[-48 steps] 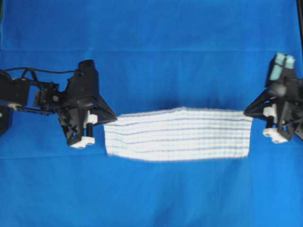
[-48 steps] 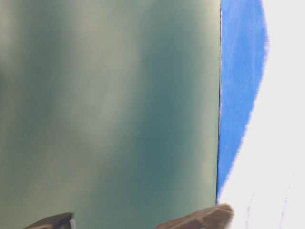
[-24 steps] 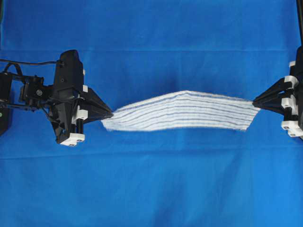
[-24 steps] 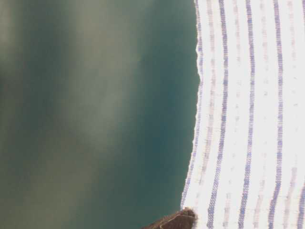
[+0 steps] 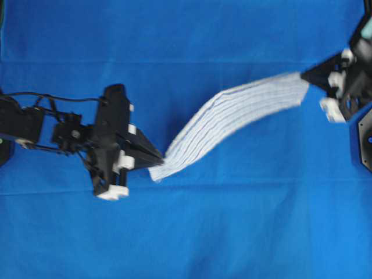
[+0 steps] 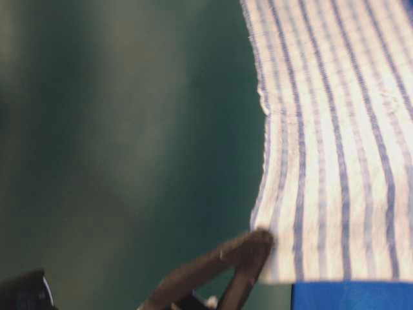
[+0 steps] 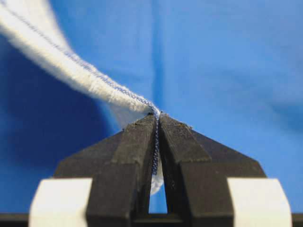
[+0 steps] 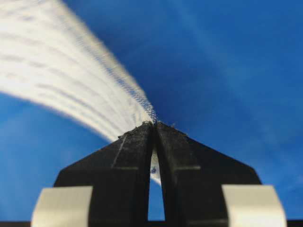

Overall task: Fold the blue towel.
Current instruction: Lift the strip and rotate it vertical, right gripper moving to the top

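Striped blue towel (image 5: 232,116), clamped by both closed pincers, left (image 5: 158,158) and right (image 5: 307,74), had swung diagonal, ready for folding.

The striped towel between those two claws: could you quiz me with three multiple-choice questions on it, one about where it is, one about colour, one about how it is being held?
1. Where does the blue towel run in the overhead view?
A. From lower left up to upper right
B. Straight across the bottom edge
C. In a heap at the top left corner

2. What colour are its stripes?
A. Red
B. Blue on white
C. Green on yellow

3. How is it held?
A. Lying loose, untouched
B. Pinched by one gripper only
C. Pinched at both ends

Answers:
1. A, since it slants from the left gripper up to the right gripper.
2. B, as the table-level view shows blue lines on white weave.
3. C, because each wrist view shows jaws shut on a towel edge.
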You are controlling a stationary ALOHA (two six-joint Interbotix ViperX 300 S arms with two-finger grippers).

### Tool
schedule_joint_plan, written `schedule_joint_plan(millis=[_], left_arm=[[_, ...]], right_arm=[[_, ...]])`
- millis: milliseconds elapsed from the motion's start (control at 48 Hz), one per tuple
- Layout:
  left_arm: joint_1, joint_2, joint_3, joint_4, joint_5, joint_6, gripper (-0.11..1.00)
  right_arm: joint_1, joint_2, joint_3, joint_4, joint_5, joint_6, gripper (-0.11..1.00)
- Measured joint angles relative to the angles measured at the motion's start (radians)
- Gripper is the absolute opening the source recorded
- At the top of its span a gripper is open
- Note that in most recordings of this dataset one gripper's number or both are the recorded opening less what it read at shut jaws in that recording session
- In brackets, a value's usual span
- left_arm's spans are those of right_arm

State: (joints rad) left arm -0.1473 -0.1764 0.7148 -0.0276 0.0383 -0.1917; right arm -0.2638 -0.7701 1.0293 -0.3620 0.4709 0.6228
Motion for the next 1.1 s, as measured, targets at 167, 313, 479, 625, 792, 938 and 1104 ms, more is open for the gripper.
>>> schedule_joint_plan(millis=[167,313,479,625,792,938,1104], left_arm=[[-0.015,0.087,-0.066,0.0,-0.043,0.0,0.01],[-0.02,0.158,-0.13,0.0,-0.058,0.005,0.01],[-0.023,0.224,-0.206,0.0,-0.063,0.008,0.01],[-0.023,0.27,-0.256,0.0,-0.066,0.008,0.01],[-0.025,0.304,-0.295,0.002,-0.072,0.008,0.01],[-0.028,0.322,-0.318,0.002,-0.08,0.008,0.01],[-0.026,0.342,-0.353,0.003,-0.097,0.009,0.01]], right_arm=[[-0.118,0.084,-0.029,-0.029,-0.055,-0.008,0.05],[-0.184,0.163,-0.064,-0.04,-0.129,-0.017,0.05],[-0.213,0.278,-0.126,-0.058,-0.201,-0.017,0.05],[-0.218,0.39,-0.201,-0.086,-0.224,-0.017,0.05],[-0.218,0.469,-0.264,-0.112,-0.229,-0.018,0.05],[-0.224,0.492,-0.287,-0.127,-0.229,-0.018,0.05],[-0.233,0.489,-0.284,-0.132,-0.229,-0.018,0.05]])
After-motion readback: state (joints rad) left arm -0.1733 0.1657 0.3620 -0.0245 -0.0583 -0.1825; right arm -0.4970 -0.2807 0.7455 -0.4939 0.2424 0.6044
